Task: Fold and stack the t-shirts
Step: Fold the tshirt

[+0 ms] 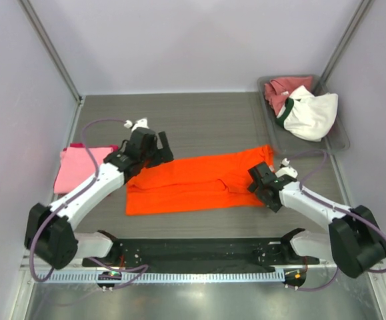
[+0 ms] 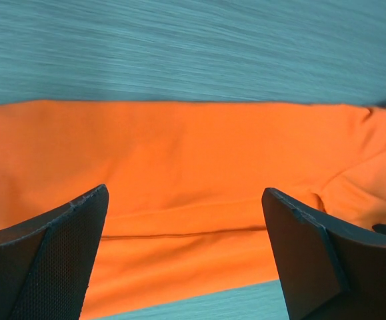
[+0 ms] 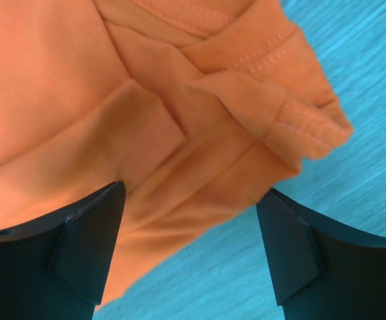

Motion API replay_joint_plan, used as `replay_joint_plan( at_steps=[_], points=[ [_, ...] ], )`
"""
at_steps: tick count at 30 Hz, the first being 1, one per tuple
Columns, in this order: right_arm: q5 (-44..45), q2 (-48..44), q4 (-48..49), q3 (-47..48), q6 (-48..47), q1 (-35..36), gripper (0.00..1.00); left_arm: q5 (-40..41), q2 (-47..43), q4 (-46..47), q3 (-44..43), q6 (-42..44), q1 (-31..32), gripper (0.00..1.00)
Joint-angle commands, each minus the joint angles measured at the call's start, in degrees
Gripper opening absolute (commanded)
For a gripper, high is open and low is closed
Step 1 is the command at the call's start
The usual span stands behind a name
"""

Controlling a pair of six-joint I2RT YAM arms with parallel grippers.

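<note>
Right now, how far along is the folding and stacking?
Done: the pink t-shirt lies folded at the left. In hand: the orange t-shirt is folded into a long band, the left claw and right claw open above it, gripping nothing. Left: finishing it, then the rose-red t-shirt and white t-shirt bunched in the tray.

One each of orange [image 1: 193, 187], light pink [image 1: 76, 170], magenta [image 1: 77, 145], rose-red [image 1: 283, 88] and white [image 1: 313, 117] t-shirts, one tray [image 1: 339, 141].

The spread orange cloth t-shirt [image 1: 193, 187] lies mid-worktop [image 1: 199, 120], the folded pink cloth t-shirt [image 1: 76, 170] well to its left, while the grey plastic tray [image 1: 343, 140] behind-right holds the rose-red cloth t-shirt [image 1: 283, 88] and the white cloth t-shirt [image 1: 313, 117].
</note>
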State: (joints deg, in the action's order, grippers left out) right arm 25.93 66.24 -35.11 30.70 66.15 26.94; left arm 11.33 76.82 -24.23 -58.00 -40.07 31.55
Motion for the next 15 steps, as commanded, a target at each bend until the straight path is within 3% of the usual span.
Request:
replay_joint_plan(
  at_steps=[1, 10, 15],
  points=[
    [2.1, 6.9, 5.7, 2.5, 1.2, 0.3, 0.85, 0.7, -8.0, 1.6, 4.9, -1.1, -3.0, 0.98],
    [1.7, 25.2, 13.6, 14.4, -6.2, 0.2, 0.77, -2.4, -18.1, -0.9, 12.5, -1.7, -11.7, 0.98],
    [-1.6, 39.1, 14.8, 30.5, -13.5, -1.3, 0.74, -2.0, -20.1, 1.1, 17.9, -3.1, -12.0, 0.97]
  ],
)
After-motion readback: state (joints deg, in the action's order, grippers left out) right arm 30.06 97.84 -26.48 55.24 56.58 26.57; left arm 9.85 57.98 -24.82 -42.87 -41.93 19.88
